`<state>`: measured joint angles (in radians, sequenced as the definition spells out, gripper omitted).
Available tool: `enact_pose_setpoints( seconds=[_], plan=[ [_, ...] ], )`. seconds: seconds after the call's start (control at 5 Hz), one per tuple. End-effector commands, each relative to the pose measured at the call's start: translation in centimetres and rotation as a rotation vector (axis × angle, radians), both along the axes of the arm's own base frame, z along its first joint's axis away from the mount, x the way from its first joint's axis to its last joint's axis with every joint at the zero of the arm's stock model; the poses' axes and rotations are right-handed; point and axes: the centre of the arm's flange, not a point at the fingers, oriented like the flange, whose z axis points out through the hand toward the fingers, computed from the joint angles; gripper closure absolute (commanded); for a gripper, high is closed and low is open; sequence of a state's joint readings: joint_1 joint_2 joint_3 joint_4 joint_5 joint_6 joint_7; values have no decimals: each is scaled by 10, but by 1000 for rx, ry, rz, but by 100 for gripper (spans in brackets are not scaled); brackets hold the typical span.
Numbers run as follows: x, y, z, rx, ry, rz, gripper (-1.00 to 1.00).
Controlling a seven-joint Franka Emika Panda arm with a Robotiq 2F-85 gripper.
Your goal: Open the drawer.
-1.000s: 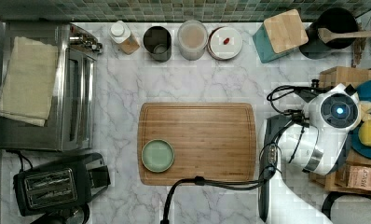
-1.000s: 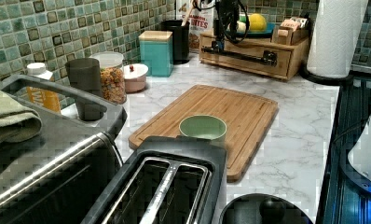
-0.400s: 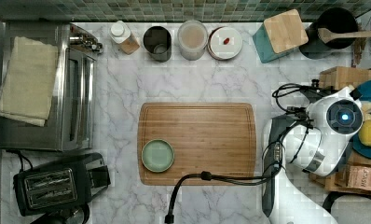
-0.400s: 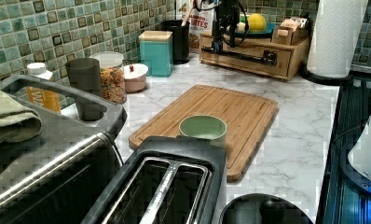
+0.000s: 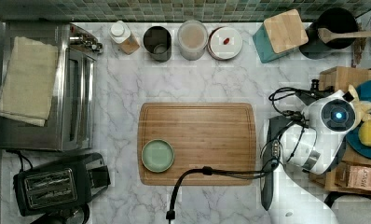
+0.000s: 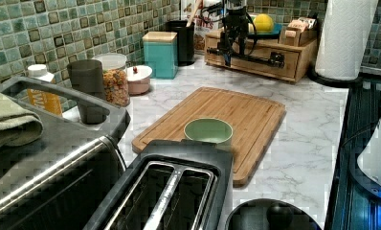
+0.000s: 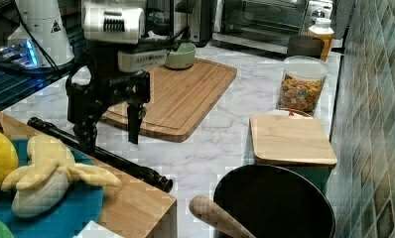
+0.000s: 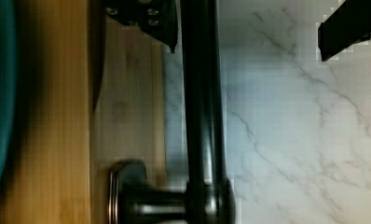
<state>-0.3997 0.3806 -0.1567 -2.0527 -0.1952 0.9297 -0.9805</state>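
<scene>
Drawer [image 6: 255, 57], light wood with a long black metal bar handle [image 6: 250, 58], sits closed in the wooden organizer at the far end of the marble counter [image 6: 303, 143] in the left view. Gripper [image 6: 227, 50] hangs right at the handle's left end.

Top view: you see the white arm [image 5: 314, 135] over the counter's right edge, above the organizer [image 5: 346, 77]. Brown bamboo cutting board [image 5: 197, 142] with a pale green bowl [image 5: 158, 155] sits in the middle, well apart. Compared with a second ago, the wrist head has come down slightly, and the slack black cable [image 5: 211, 172] on the board lies about where it was.

Right view: gripper [image 7: 108, 134] is spread wide, one finger [image 7: 135, 121] in front of the bar [image 7: 101, 153], the other at or behind it. Nothing gripped yet.

Wrist view: bar [image 8: 202, 112] runs between the two fingertips [image 8: 346, 28], one close against it on the drawer-front side, the other well clear over marble.

Risks, my read: grip point is near the bar's end, so an off-centre pull could rack the drawer and jam it. The organizer looks light; it may slide instead of the drawer opening. The inner finger could scrape the wood front on closing.
</scene>
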Motion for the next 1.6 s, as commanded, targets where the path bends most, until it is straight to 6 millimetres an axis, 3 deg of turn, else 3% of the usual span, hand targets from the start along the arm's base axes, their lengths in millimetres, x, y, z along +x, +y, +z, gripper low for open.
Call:
enact_pose_setpoints(
  seconds=[0.2, 0.4, 0.8, 1.0, 1.4, 1.6],
  plan=[
    [-30, -18, -27, -57, 0, -47, -100],
    [-23, -3, -36, -37, -16, -39, -100],
    [4, 46, -45, 25, -9, -35, -100],
    [12, 75, -38, 90, -35, 10, -100],
    [23, 170, -20, 149, 18, 132, -100],
    [31, 209, -22, 145, 40, 145, -100]
  ],
)
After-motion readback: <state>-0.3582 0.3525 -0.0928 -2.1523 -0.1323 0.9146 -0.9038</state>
